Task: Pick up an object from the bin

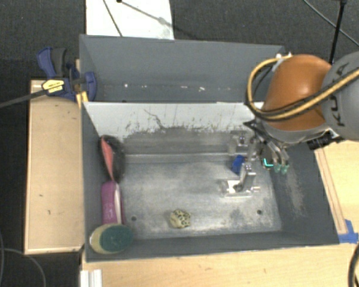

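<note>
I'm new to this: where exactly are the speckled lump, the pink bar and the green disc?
Speckled lump (179, 219): camera view, on its middle.
Pink bar (111, 203): camera view, halfway along its length.
Green disc (113, 238): camera view, centre of its green face.

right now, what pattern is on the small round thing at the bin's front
Pale with dark speckles: the small round thing, camera view.

A dark grey, carpet-like floor is spreading round the whole scene, and light is falling on it evenly. At 12 o'clock a white sheet is lying on it, with a thin dark cable crossing its left side. At 9 o'clock a thicker black cable is running in from the edge. At 1 o'clock another black cable is running down across the floor.
</note>
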You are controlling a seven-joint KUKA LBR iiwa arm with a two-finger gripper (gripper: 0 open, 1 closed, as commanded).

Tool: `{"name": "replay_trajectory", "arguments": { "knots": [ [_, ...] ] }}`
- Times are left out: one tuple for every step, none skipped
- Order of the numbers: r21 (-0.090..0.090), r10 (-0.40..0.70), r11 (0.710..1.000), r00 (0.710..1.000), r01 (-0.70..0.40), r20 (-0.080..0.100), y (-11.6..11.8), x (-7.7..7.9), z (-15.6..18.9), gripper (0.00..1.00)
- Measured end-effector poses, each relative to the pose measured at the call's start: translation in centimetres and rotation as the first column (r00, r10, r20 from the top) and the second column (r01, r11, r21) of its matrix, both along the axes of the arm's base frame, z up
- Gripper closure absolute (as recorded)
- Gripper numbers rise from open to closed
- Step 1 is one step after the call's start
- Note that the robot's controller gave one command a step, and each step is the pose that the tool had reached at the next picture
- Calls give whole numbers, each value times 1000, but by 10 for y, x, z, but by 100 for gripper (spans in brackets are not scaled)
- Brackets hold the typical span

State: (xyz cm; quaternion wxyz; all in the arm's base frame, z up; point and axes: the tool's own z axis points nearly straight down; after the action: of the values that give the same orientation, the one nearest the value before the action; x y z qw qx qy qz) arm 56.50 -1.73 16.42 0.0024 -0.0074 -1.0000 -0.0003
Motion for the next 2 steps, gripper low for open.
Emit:
{"name": "replay_trajectory", "arguments": {
  "knots": [
    [2,-159,987,987,159,-1,-13,27,-95,0],
    [2,-303,953,953,303,9,-53,12,-91,0]
  ]
}}
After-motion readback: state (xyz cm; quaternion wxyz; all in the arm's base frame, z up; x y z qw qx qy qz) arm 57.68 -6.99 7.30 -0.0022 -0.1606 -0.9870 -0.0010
